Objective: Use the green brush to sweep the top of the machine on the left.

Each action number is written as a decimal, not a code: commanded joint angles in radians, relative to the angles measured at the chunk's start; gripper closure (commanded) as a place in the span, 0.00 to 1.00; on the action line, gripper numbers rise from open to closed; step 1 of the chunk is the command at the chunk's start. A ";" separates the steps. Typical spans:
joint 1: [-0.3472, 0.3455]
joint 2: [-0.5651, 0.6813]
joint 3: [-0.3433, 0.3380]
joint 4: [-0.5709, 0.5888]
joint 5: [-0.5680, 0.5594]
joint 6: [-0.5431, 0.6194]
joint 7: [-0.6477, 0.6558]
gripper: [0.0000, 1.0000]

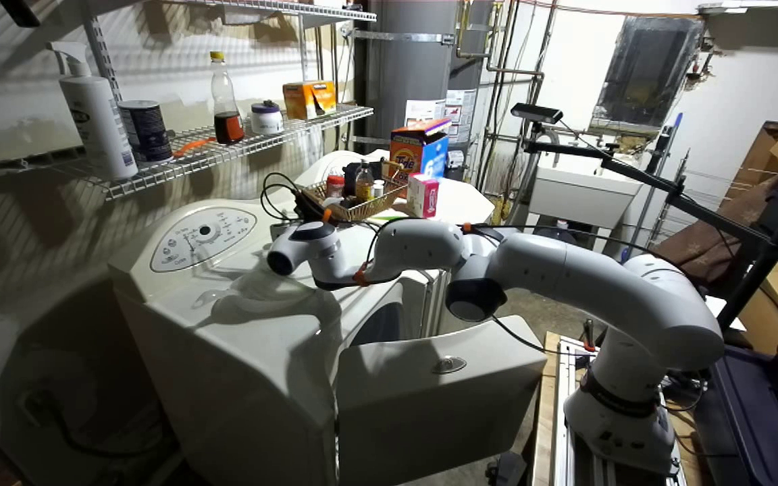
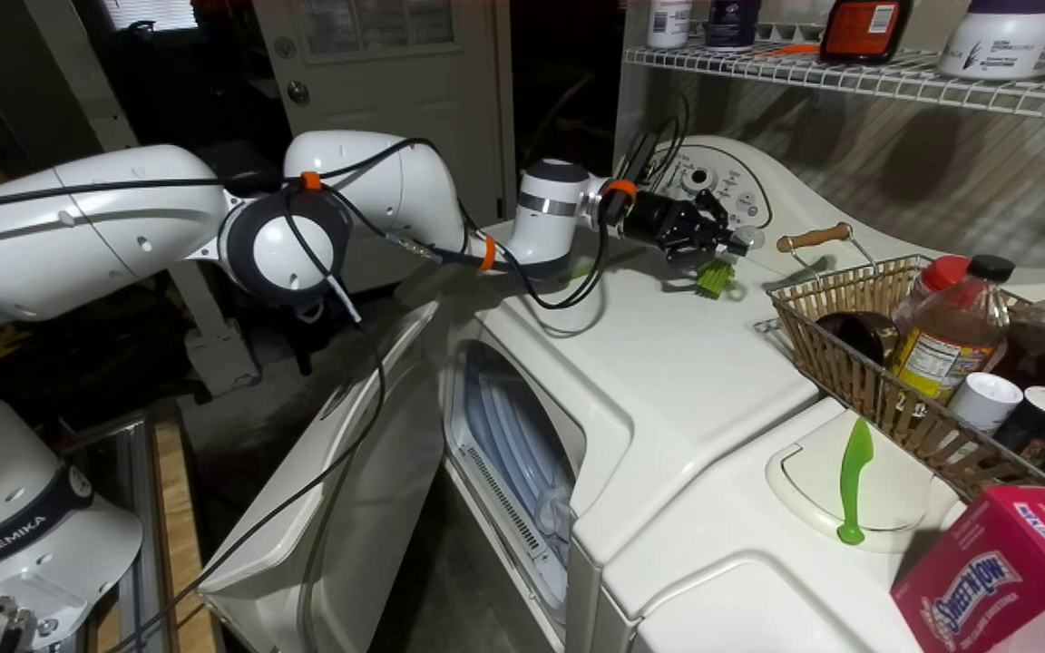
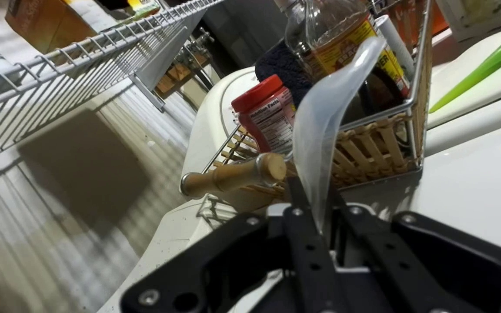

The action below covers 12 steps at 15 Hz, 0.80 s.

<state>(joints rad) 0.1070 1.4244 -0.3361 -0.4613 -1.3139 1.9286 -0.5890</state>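
A: Where's the brush [image 2: 715,278], & is it held?

B: Yep, upper right of frame in an exterior view, over the back of the machine [image 2: 668,354], just below the dial [image 2: 699,180]. Gripper [image 2: 733,240] has its jaws closed in on the clear handle [image 3: 328,108], wrist view shows that poking up mid-frame. Can't tell if the bristles [image 2: 713,283] touch the top

A: What cd go wrong?

B: Handle looks slick, so prob cd twist in the jaws if bristles get pressed or dragged too hard. Basket [image 2: 835,367] is near, to its right in frame, so too long a sweep that way might bump it or hook its wooden grip [image 3: 233,176]. Cable [image 2: 555,307] loops low over the top, may snag mid-sweep. Also the green utensil [image 2: 854,481], lower right, cd get mistaken for the brush by colour

A: & how's the brush look?

B: Short tuft, lime green, a bit flared, hanging below the jaws. Handle's see-through, curved, fat mid-length, narrower at the tip. Bristles don't show in wrist view, so whether they're bent is hard to say
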 commanded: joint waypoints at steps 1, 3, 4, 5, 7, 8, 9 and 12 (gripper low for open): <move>-0.004 -0.042 0.070 -0.026 0.063 0.008 -0.152 0.97; -0.006 -0.054 0.099 -0.026 0.103 -0.007 -0.201 0.97; -0.005 -0.057 0.109 -0.026 0.124 -0.015 -0.221 0.97; -0.005 -0.060 0.117 -0.024 0.145 -0.027 -0.236 0.97; 0.004 -0.064 0.120 -0.028 0.183 -0.079 -0.272 0.97; 0.009 -0.066 0.125 -0.029 0.202 -0.113 -0.287 0.97; 0.012 -0.068 0.132 -0.028 0.224 -0.138 -0.303 0.97; 0.018 -0.077 0.160 -0.022 0.293 -0.200 -0.331 0.97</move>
<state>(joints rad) 0.1129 1.3690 -0.2154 -0.4611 -1.1058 1.7896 -0.8409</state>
